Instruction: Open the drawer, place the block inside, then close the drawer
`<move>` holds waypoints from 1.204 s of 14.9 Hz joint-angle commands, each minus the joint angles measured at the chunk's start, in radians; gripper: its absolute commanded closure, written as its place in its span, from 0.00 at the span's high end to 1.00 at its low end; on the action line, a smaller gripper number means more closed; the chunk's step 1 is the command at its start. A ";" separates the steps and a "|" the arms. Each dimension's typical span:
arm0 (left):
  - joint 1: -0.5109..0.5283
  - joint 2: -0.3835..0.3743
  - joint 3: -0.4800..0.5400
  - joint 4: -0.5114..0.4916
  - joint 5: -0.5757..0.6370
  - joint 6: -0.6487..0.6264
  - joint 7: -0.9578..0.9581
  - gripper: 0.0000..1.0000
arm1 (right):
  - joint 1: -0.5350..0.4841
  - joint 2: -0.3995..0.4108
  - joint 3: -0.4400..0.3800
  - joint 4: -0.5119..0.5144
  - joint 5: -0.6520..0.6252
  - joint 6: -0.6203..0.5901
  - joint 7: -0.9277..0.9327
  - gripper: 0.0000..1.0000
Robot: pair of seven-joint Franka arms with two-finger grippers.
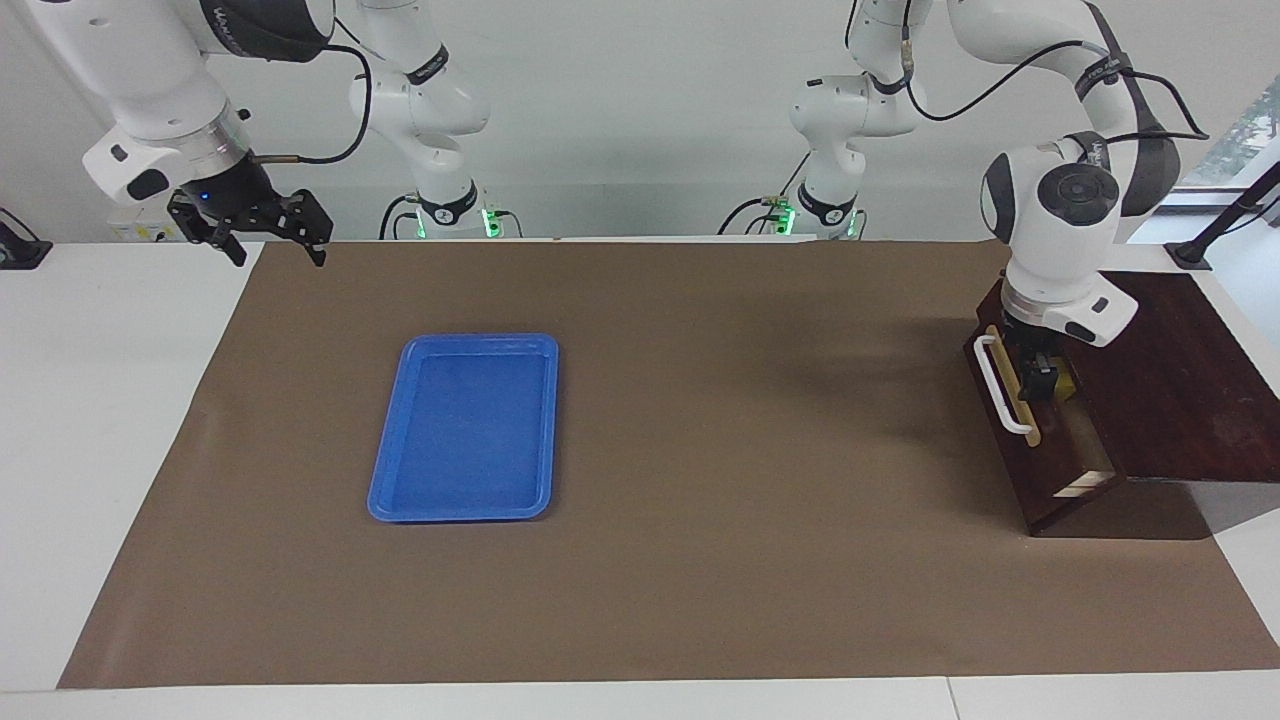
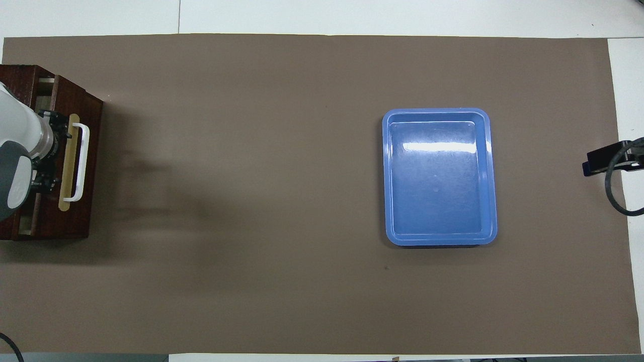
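The dark brown drawer (image 1: 1012, 455) (image 2: 75, 216) is pushed almost fully into its wooden box (image 1: 1160, 380), and only a thin strip of pale interior shows. Its white bar handle (image 1: 1000, 385) (image 2: 80, 162) faces the blue tray. My left gripper (image 1: 1040, 378) (image 2: 49, 155) hangs open at the top edge of the drawer front, just on the box side of the handle. Most of the block is hidden under it; a yellow sliver (image 1: 1068, 383) shows in the gap. My right gripper (image 1: 262, 238) waits open and empty in the air over the middle of the table's edge at the right arm's end.
An empty blue tray (image 1: 465, 430) (image 2: 440, 176) lies on the brown mat toward the right arm's end. A black clamp with a cable (image 2: 601, 161) sits at the table's edge at that end. Bare mat lies between the tray and the drawer.
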 commanded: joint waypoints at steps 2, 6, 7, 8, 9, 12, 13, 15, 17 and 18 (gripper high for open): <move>0.044 -0.027 -0.003 -0.039 0.034 0.024 0.027 1.00 | -0.011 -0.015 0.012 -0.007 -0.005 -0.019 0.015 1.00; 0.065 -0.029 -0.003 -0.048 0.034 0.038 0.030 1.00 | -0.009 -0.015 0.012 -0.007 -0.005 -0.019 0.015 1.00; 0.067 -0.027 -0.005 -0.043 0.034 0.034 0.043 1.00 | -0.009 -0.015 0.012 -0.007 -0.003 -0.019 0.015 1.00; 0.061 -0.025 -0.006 -0.036 0.032 0.021 0.065 1.00 | -0.009 -0.015 0.012 -0.007 -0.003 -0.018 0.015 1.00; 0.050 -0.025 -0.008 -0.036 0.031 0.021 0.063 1.00 | -0.011 -0.015 0.012 -0.007 -0.005 -0.019 0.015 1.00; -0.017 -0.024 -0.008 0.006 -0.007 -0.037 0.075 1.00 | -0.009 -0.015 0.012 -0.007 -0.005 -0.019 0.015 1.00; -0.042 -0.019 -0.008 0.041 -0.024 -0.040 0.076 1.00 | -0.009 -0.015 0.012 -0.007 -0.005 -0.019 0.015 1.00; -0.079 -0.010 -0.009 0.121 -0.090 -0.061 0.079 1.00 | -0.011 -0.015 0.012 -0.007 -0.005 -0.019 0.015 1.00; -0.100 -0.013 -0.012 0.197 -0.205 -0.132 0.150 1.00 | -0.011 -0.015 0.012 -0.007 -0.005 -0.019 0.015 1.00; -0.110 -0.019 -0.012 0.219 -0.248 -0.163 0.200 1.00 | -0.011 -0.015 0.012 -0.007 -0.005 -0.019 0.015 1.00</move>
